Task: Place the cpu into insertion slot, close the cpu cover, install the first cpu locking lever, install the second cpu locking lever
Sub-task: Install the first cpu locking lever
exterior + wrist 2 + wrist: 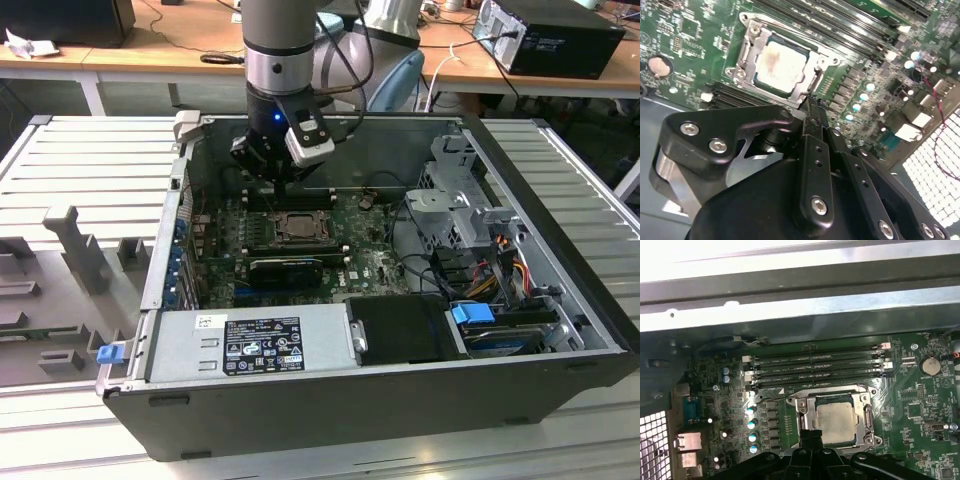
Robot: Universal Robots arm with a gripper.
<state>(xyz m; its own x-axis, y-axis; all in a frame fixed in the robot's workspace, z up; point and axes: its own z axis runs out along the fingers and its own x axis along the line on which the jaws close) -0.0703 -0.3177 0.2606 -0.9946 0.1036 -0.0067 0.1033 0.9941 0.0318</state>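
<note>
Pale silvery-beige metal marks the small flat square cpu [780, 67], which lies level inside the insertion slot [297, 228], the small dark-framed square socket on the green circuit board [685, 35]. Over it lies the cpu cover [746, 55], a thin, dark silver-grey, hinged metal frame plate. It is down flat, and its large square cut-out leaves the chip's top bare, so the frame bears only on the chip's rim, which I judge is meant to keep it seated on the contacts.

The black two-fingered gripper [812, 106] stands with its tips at the socket's edge, just beside the cover's frame. In the first wrist view this is the side away from the long black memory slots [815, 365]. Its fingers look pressed together with nothing between them. That narrow point seems better suited to pushing a thin part than to pinching one. Whether the tips touch the frame I cannot tell, nor whether either locking lever is hooked down.

In the exterior view the arm reaches straight down into the open dark grey metal computer case [420, 400]. The case lies on its side so that the board faces up and the socket can be reached from above. Seating the chip and closing the cover look done, and the work now stands at the levers.
</note>
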